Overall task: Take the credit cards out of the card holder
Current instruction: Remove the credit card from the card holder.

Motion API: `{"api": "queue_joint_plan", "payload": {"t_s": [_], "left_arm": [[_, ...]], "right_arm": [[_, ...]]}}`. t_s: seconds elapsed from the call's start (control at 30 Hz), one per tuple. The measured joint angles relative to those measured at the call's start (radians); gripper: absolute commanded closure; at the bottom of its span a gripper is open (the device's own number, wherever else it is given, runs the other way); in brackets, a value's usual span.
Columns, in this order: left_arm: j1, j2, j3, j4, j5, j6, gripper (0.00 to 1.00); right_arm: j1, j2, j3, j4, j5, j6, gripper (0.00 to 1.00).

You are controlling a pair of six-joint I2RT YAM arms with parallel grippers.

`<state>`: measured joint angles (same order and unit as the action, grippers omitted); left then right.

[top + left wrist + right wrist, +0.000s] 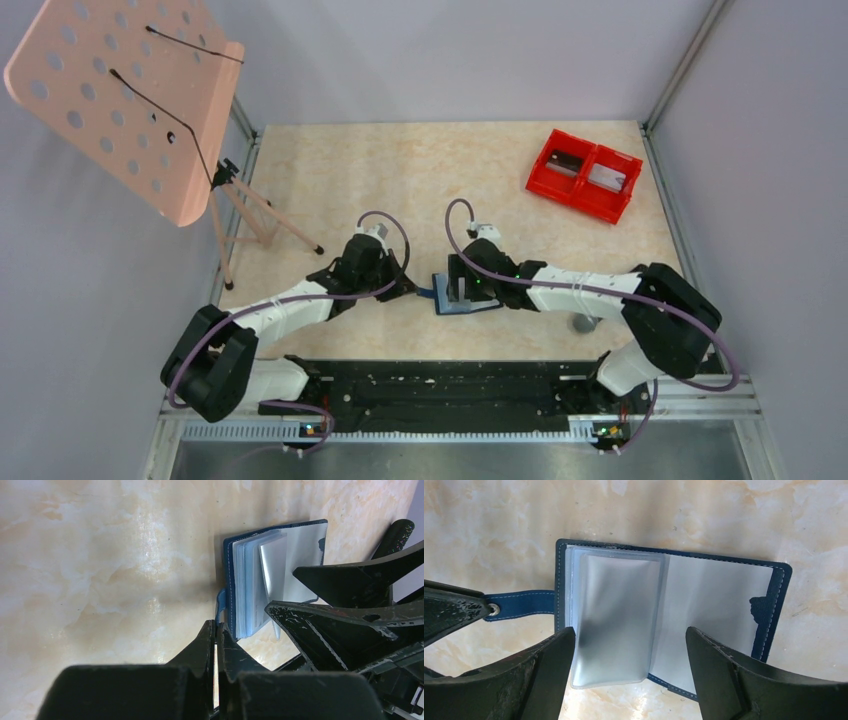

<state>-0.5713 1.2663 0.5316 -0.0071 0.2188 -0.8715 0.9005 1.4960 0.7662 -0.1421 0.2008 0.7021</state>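
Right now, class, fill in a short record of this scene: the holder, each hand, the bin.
holder: open on the table, inner faces up
left hand: shut on the strap
right hand: open, one finger on either side of the front sleeve
front sleeve: clear, looks empty
bin: red, far right of the table, with what looks like a card in each compartment
ball: grey, beside the right arm
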Motion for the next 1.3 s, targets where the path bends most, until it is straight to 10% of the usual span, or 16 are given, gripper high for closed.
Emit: {"api": "queue_joint_plan", "payload": {"t_s": [1.3], "left_arm": [[0.000,-0.021,-0.003,-0.004,-0.022,-0.002,1.00]], "right_arm": [[-0.029,-0.043,-0.010,-0.177,0.236,-0.014,0.68]]}}
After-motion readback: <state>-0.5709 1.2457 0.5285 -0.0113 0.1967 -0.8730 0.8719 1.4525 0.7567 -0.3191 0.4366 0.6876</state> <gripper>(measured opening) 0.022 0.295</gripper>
